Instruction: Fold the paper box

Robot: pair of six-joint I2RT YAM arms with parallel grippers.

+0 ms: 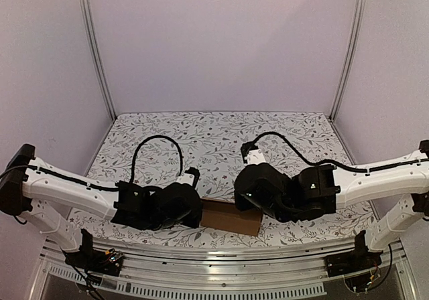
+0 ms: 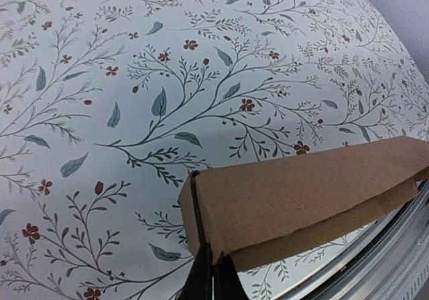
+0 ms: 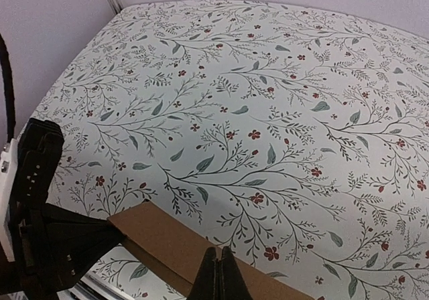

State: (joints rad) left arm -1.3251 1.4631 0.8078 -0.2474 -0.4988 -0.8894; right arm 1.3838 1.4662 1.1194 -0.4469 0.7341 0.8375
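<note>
Two closed pairs of jaws are near the paper box (image 1: 231, 217), which lies flat near the front edge of the floral table (image 1: 221, 132). The left gripper (image 2: 213, 278) sits against the box's end corner. The right gripper (image 3: 218, 273) moves above the box, fingers pressed together.

We see a robotics lab's test cell: plain lilac panels (image 1: 221, 39) framed by aluminium posts (image 1: 97, 52) box in a table (image 1: 214, 129) with a floral cover, and two white-and-black robot arms (image 1: 67, 191) stand bolted to a slotted metal rail (image 1: 221, 265) at its near edge, beside exposed wiring (image 1: 107, 258).
</note>
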